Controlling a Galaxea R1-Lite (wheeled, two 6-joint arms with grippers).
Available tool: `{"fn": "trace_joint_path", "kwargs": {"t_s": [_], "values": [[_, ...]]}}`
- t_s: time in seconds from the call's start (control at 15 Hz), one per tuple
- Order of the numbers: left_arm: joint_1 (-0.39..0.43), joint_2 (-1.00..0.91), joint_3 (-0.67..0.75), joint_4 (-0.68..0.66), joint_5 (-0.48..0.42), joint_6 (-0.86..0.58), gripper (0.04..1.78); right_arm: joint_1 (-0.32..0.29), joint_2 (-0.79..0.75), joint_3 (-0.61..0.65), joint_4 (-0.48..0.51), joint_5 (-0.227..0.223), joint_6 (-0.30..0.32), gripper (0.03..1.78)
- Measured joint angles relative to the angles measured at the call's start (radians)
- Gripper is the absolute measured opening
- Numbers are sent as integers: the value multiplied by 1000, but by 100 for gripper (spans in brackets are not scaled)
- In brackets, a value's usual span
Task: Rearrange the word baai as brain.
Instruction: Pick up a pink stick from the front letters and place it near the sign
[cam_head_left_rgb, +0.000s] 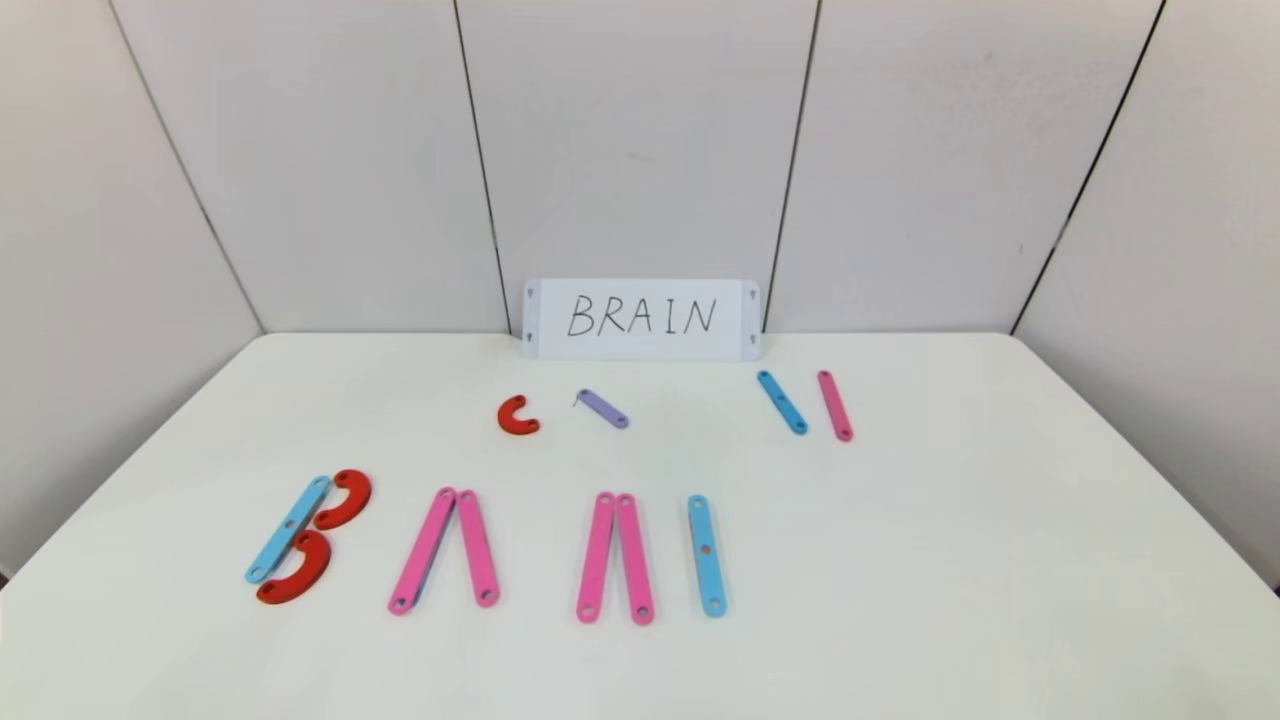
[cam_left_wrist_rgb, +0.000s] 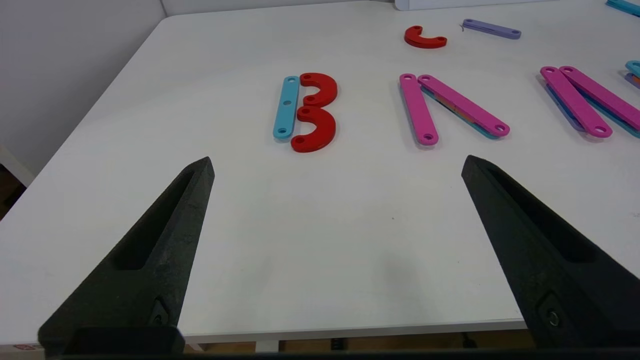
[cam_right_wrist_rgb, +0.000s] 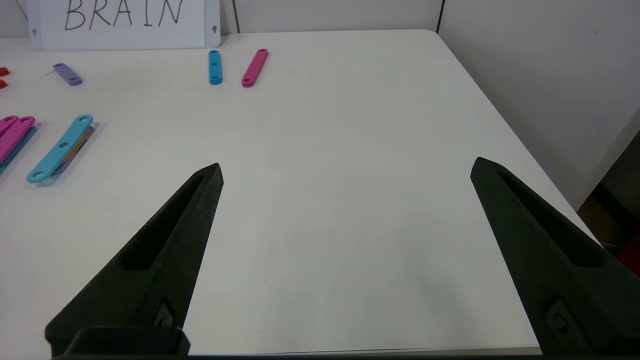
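Note:
The word baai lies along the front of the white table (cam_head_left_rgb: 900, 560): a B (cam_head_left_rgb: 305, 535) of a blue strip and two red curves, a first A (cam_head_left_rgb: 445, 548) of two pink strips, a second A (cam_head_left_rgb: 614, 556) of two pink strips, and a blue I strip (cam_head_left_rgb: 706, 553). Farther back lie a loose red curve (cam_head_left_rgb: 517, 416), a lilac strip (cam_head_left_rgb: 603, 408), a short blue strip (cam_head_left_rgb: 781, 402) and a short pink strip (cam_head_left_rgb: 834, 405). My left gripper (cam_left_wrist_rgb: 337, 165) is open over the table's front edge, short of the B (cam_left_wrist_rgb: 307, 111). My right gripper (cam_right_wrist_rgb: 347, 167) is open over bare table at the front right.
A white card (cam_head_left_rgb: 641, 318) with BRAIN handwritten in black leans against the back wall. Grey wall panels enclose the table on three sides. The table's right edge (cam_right_wrist_rgb: 525, 145) runs close to my right gripper.

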Motion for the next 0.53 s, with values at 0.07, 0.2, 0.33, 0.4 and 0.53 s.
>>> {"fn": "trace_joint_path", "kwargs": {"t_s": [0.07, 0.2, 0.33, 0.4, 0.53], "values": [[0, 0, 0, 0, 1, -1, 174, 0, 0, 0, 0, 0, -2, 173], [0, 0, 0, 0, 3, -3, 174, 0, 0, -2, 3, -2, -19, 173], [0, 0, -2, 9, 3, -1, 174, 0, 0, -20, 19, -2, -27, 173], [0, 0, -10, 12, 2, 0, 174, 0, 1, -36, 23, 0, -28, 173], [0, 1, -41, 23, -2, 1, 174, 0, 18, -84, 25, -2, -30, 173]]}}
